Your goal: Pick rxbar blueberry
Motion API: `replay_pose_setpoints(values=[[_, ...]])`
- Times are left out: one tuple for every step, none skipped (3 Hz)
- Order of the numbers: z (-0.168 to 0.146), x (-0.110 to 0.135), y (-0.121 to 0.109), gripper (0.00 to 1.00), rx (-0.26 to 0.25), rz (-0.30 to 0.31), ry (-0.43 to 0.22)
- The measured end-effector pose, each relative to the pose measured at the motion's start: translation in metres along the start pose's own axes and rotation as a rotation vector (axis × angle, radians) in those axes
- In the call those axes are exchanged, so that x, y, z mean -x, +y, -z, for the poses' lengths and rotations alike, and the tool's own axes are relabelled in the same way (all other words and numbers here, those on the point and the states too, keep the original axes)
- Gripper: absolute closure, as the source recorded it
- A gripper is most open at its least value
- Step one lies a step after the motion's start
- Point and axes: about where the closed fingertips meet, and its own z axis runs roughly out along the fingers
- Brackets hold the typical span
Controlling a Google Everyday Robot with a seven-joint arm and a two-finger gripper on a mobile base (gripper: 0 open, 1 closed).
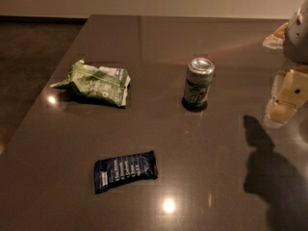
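The rxbar blueberry [125, 170] is a small flat dark navy-blue wrapper with rows of white text and a white patch at its left end. It lies flat on the dark table [192, 143], near the front left. My gripper [285, 100] hangs at the right edge of the view, cream-coloured under a grey arm part [298, 30]. It is above the table, far to the right of the bar and a little behind it, and holds nothing that I can see. Its shadow falls on the table at the front right.
A wrinkly green-and-white snack bag [96, 83] lies at the back left. A silver-topped green soda can [198, 83] stands upright mid-table, between the bar and the gripper. The table's left edge runs diagonally, with dark floor [29, 57] beyond.
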Motion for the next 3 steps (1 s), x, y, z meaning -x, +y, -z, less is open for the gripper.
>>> replay_pose_setpoints(values=[[0.000,0.000,0.000,0.00,0.000,0.000,0.000],[-0.002,0.011,-0.001,0.00,0.013,0.004,-0.019],[-0.011,0.036,0.010,0.00,0.049,0.049,-0.069]])
